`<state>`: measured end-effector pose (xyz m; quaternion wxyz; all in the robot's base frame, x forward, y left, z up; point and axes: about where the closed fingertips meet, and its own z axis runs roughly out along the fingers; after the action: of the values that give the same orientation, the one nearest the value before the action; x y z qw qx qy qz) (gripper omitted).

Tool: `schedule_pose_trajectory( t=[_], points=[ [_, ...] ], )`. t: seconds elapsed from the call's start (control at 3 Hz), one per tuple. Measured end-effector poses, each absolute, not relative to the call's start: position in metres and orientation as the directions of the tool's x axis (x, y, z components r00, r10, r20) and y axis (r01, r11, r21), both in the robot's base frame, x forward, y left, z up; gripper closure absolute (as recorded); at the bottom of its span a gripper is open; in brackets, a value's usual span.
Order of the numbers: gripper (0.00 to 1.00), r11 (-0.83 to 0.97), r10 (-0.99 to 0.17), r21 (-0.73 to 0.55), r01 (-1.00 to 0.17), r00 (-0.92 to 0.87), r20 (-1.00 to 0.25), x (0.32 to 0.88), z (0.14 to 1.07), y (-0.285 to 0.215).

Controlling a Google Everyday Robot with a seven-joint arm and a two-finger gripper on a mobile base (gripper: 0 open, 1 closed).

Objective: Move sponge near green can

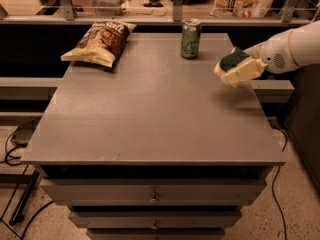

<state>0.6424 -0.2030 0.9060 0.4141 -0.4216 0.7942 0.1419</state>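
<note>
Sponge point(231, 59) is off the surface point(150, 114), carried in the pincer point(234, 70) above the right-hand edge as viewed, with its dark green scouring face turned up. The pincer's pale padded fingers are closed on it from below and behind (both foam and pads are pale yellow, so the line between them is hard to fix). Handling, as judged: light, soft and compressible. It will squash rather than slip, and nothing about it is fragile. The sound hold is across the foam body, and a low release onto the surface should do it no harm. The green can point(190, 38) stands upright toward the rear of the surface, to the view's left of the sponge and further back, near it but apart, with bare surface between them. The can is tall for its base and, in my judgement, easily toppled, so it is the one hazard on the approach: the pincer or the white arm point(292, 46) could brush it. A chip bag point(100, 40) lies at the rear left corner, well apart from both and out of the path. Nothing else stands between sponge and can. Drawers point(152, 199) sit closed beneath the surface.
</note>
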Motion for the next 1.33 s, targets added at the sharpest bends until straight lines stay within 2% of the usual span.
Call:
schedule_pose_trajectory(
  t=[0.33, 0.67, 1.33],
  points=[
    [1.0, 0.674, -0.471, -0.126, -0.728, -0.292, -0.832, 0.686, 0.906, -0.203],
    [0.74, 0.727, -0.414, -0.096, -0.68, -0.322, -0.851, 0.743, 0.887, -0.203],
    [0.27, 0.742, -0.378, -0.053, -0.668, -0.352, -0.856, 0.788, 0.865, -0.187]
  ],
)
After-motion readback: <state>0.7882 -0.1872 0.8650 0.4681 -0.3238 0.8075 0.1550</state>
